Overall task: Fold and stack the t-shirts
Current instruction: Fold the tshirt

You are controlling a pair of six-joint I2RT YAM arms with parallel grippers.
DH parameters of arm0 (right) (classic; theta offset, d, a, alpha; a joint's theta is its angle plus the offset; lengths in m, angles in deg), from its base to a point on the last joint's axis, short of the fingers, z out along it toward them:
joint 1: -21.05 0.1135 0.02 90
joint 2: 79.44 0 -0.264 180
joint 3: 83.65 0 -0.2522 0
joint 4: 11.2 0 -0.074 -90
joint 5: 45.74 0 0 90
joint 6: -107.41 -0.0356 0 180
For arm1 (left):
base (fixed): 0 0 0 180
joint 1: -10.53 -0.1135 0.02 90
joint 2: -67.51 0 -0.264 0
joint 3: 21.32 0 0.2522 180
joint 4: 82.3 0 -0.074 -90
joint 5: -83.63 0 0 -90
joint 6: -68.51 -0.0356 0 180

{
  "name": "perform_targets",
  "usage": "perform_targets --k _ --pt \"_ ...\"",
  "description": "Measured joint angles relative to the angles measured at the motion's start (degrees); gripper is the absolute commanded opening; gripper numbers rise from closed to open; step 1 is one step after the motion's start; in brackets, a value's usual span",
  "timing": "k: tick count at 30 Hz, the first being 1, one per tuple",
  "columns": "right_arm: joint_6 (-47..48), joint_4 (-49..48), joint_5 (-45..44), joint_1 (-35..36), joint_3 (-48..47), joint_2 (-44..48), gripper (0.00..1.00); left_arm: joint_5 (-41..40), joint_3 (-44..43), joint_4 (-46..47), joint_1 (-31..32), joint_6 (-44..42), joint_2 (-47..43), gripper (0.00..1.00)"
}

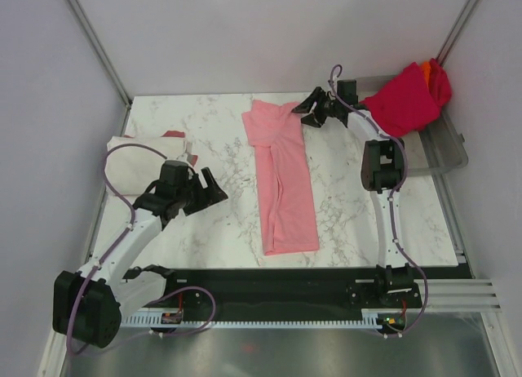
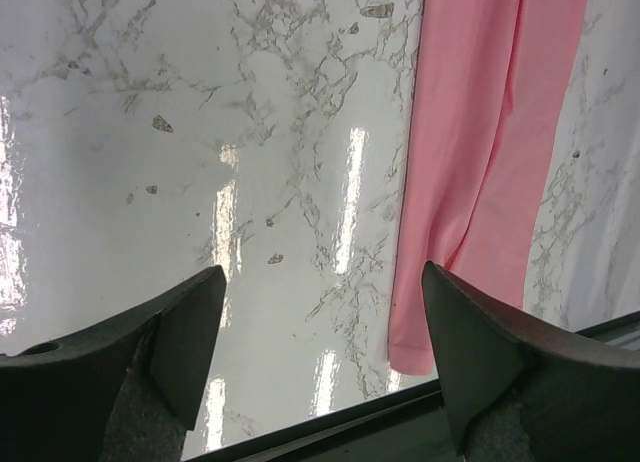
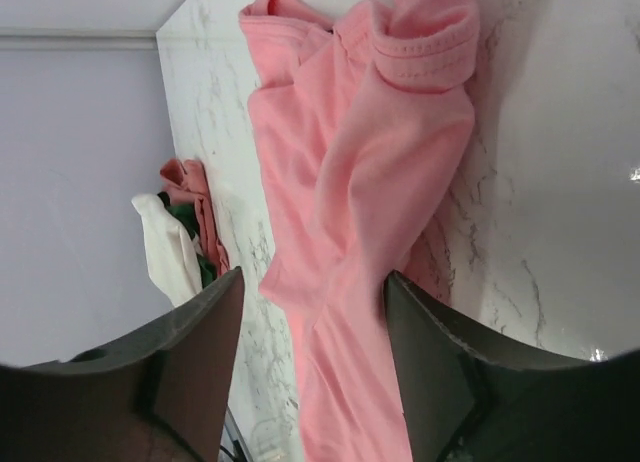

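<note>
White marble-patterned table (image 1: 212, 222), pale grey walls (image 1: 245, 34), left gripper (image 1: 215, 187) spread wide at 9 o'clock, nothing held, right gripper (image 1: 309, 115) parted at 12 o'clock end of light pink cloth t-shirt (image 1: 281, 177)

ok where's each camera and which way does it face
top external: above and behind the arms, looking down at the table; both arms show
left wrist: on the left arm, facing bare marble; left gripper at the bottom
right wrist: on the right arm, facing the pink t-shirt, collar end; right gripper at the bottom
shared: all three see that shirt
</note>
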Motion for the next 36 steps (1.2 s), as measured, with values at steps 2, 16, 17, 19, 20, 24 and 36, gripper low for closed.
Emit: perform_targets --k 2,16,17,19,20,24,36 --pt "0.31 -0.7 0.02 -0.22 0.22 0.07 0.76 0.42 0.74 0.83 0.66 0.02 0.57 0.86" --pt "11.82 0.39 -8.39 -3.04 40.87 27.89 0.72 1.77 6.56 9.73 12.04 4.57 6.75 0.8" --pt "12.92 0.09 -9.29 -2.89 44.81 31.12 0.7 1.86 6.62 10.38 12.48 4.94 7.85 0.8" --pt "14.8 0.11 -10.78 -2.36 51.58 36.65 0.68 2.03 6.62 12.04 13.11 5.55 9.92 0.79" --pt "15.61 -0.61 -11.41 -2.03 54.9 39.19 0.66 2.21 6.62 12.81 13.33 5.79 10.88 0.79" --pt "17.38 -2.49 -12.72 -0.81 66.77 46.66 0.65 2.89 6.58 14.49 13.88 6.45 13.51 0.78" --pt "19.41 -8.81 -17.75 3.85 89.26 62.66 0.59 4.57 5.33 22.93 15.34 9.64 22.56 0.68"
